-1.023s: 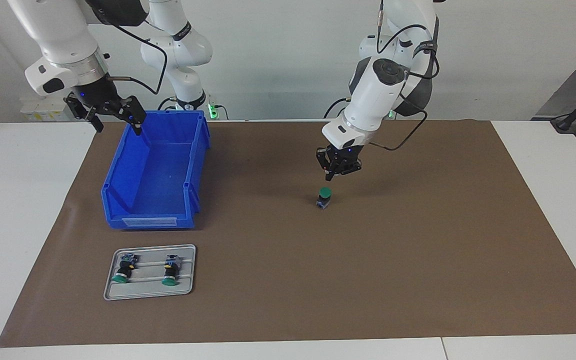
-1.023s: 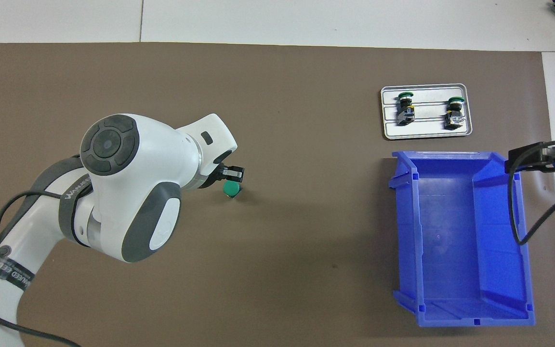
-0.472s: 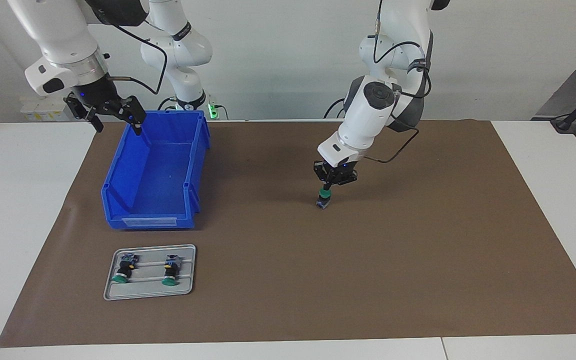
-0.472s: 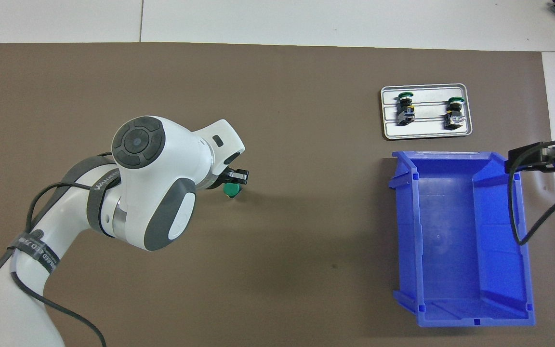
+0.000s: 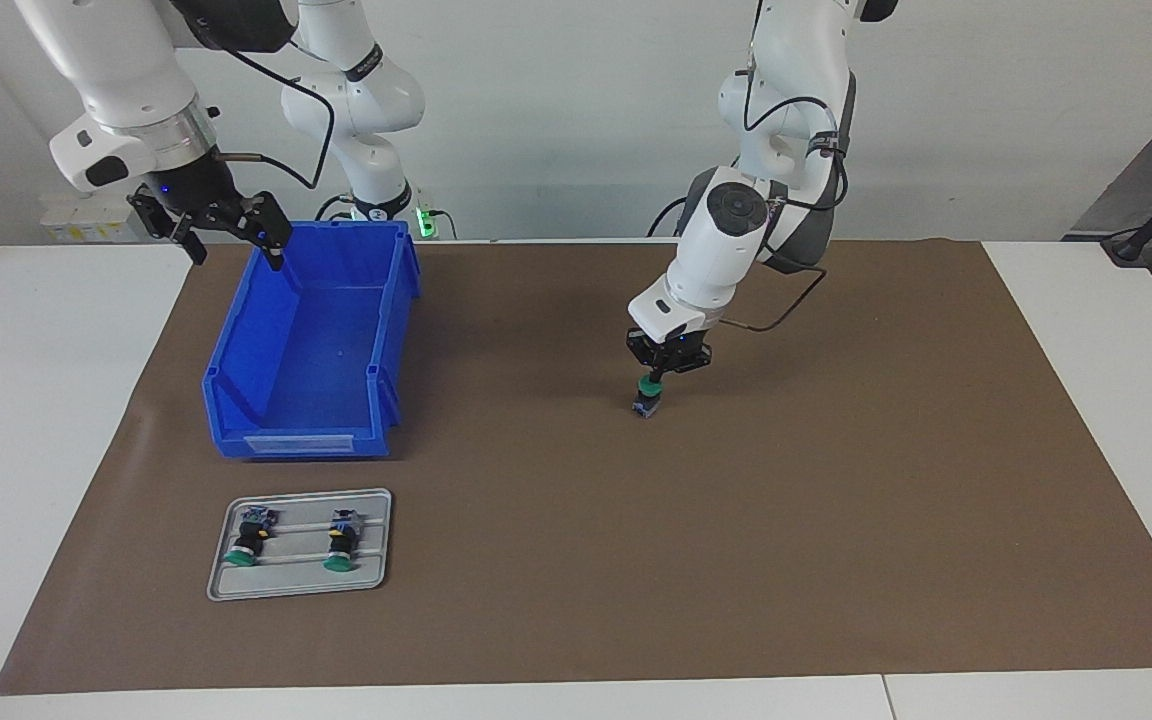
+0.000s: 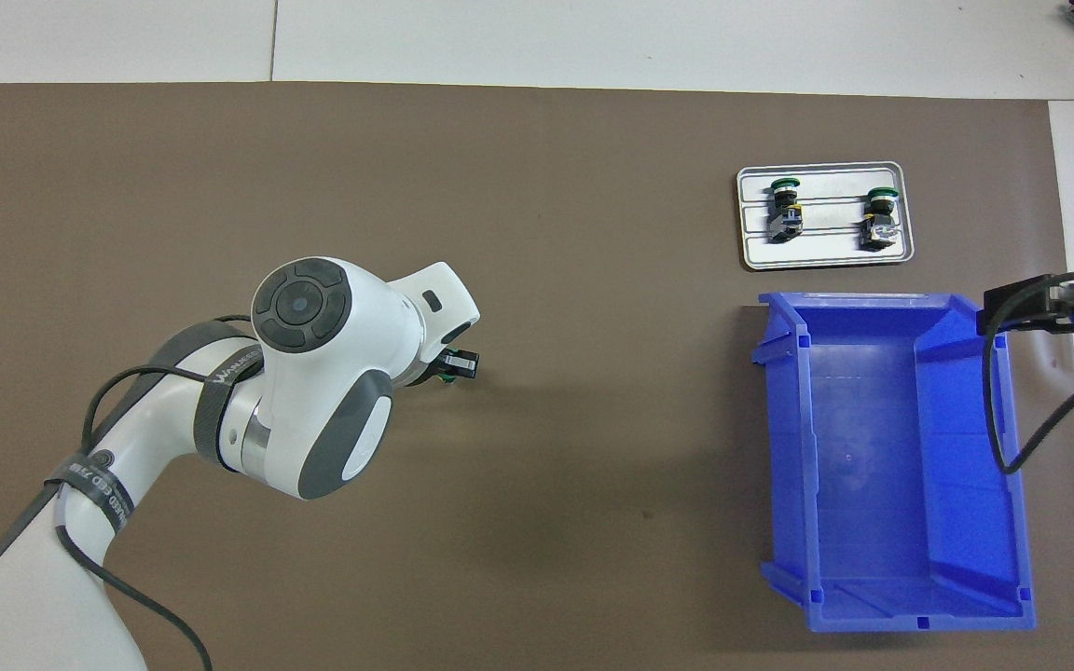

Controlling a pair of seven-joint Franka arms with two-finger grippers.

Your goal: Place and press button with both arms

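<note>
Overhead view: left hand [image 6: 451, 365] hides most of the button [image 6: 445, 377]

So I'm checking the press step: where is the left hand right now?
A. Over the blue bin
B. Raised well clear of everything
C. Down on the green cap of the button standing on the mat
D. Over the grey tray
C: the facing view shows the left hand, fingertips shut, down on the green cap of the upright button mid-mat, while the right hand waits open by the blue bin.
</note>
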